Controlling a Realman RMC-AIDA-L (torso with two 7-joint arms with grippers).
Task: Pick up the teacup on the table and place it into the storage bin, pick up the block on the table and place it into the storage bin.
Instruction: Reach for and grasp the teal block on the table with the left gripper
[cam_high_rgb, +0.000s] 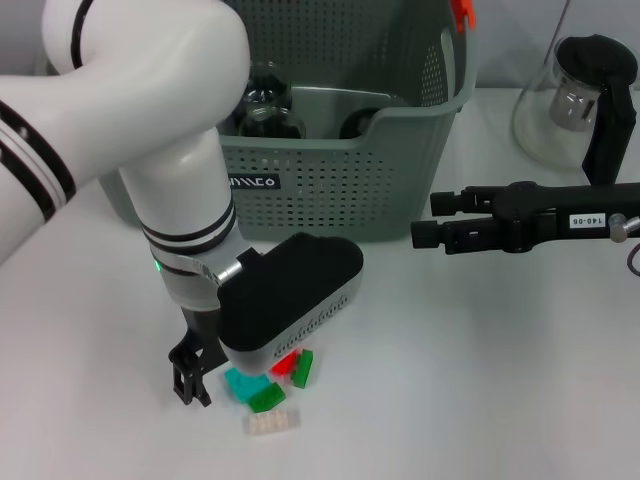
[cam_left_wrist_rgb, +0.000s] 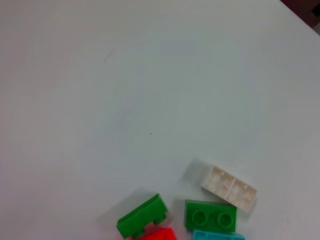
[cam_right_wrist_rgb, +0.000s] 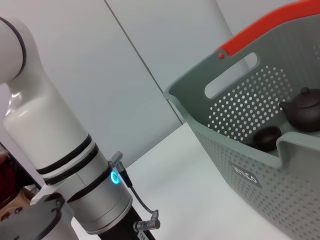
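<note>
A cluster of small blocks lies on the white table: teal (cam_high_rgb: 245, 382), green (cam_high_rgb: 302, 367), red (cam_high_rgb: 286, 364) and white (cam_high_rgb: 272, 422). The left wrist view shows the white block (cam_left_wrist_rgb: 229, 186), two green blocks (cam_left_wrist_rgb: 210, 216) (cam_left_wrist_rgb: 142, 216), the red block (cam_left_wrist_rgb: 157, 234) and the teal block (cam_left_wrist_rgb: 217, 235). My left gripper (cam_high_rgb: 190, 378) hangs low just left of the cluster, holding nothing that shows. A small dark teacup (cam_right_wrist_rgb: 265, 137) sits inside the storage bin (cam_high_rgb: 340, 180) (cam_right_wrist_rgb: 240, 155). My right gripper (cam_high_rgb: 432, 220) hovers open and empty to the right of the bin.
A dark teapot (cam_right_wrist_rgb: 302, 110) stands in the bin beside the teacup. A glass kettle with a black handle (cam_high_rgb: 585, 100) is at the back right. The left arm's black-and-white wrist housing (cam_high_rgb: 290, 295) hides part of the block cluster.
</note>
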